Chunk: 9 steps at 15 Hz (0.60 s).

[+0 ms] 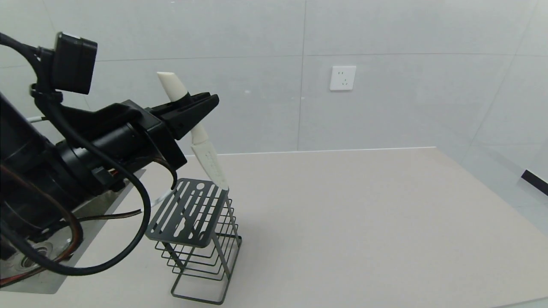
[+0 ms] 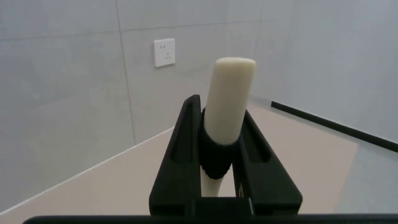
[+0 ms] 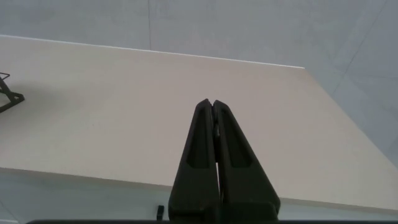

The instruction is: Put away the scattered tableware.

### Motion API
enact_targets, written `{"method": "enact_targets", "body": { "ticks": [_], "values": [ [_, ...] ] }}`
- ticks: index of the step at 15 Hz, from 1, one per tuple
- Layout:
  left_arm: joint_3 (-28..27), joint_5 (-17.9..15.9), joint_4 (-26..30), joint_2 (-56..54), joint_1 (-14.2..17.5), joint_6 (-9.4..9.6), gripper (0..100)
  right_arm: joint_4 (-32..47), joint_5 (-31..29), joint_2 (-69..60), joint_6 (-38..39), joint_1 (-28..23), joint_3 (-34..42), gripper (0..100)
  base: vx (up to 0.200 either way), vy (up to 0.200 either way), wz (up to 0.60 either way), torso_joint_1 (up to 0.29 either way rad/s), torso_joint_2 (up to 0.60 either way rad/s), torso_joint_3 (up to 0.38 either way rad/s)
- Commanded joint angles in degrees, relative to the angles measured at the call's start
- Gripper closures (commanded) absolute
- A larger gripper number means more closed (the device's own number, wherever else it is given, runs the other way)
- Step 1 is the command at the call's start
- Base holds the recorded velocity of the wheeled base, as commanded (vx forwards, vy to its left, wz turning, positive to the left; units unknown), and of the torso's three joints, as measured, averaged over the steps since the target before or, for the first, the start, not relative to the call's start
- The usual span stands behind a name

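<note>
Over countertop (image 1: 364,222), left jaws clamp knife (image 1: 209,158) handle, tip at rack (image 1: 188,214).

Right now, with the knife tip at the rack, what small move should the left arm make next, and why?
Probably shift the white knife left, at about the same height, to bring its tip over a slot of the knife rack. The left gripper is shut on its handle, the blade slants downward, its tip sits at the slotted top's far corner, not yet sunk in.
</note>
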Motion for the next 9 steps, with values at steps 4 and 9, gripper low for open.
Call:
{"method": "enact_targets", "body": {
  "ticks": [4, 9],
  "values": [
    [-0.2, 8.2, 0.9, -2.9, -2.4, 4.47, 100, 2.6, -2.6, 0.1, 3.9, 0.0, 0.0, 100, 0.0, 0.0, 0.0, 0.0, 0.0, 0.0],
    [2.0, 22.2, 0.2, -0.5, -6.1, 4.47, 100, 2.6, -2.9, 0.1, 3.9, 0.0, 0.0, 100, 0.0, 0.0, 0.0, 0.0, 0.0, 0.0]
  ]
}}
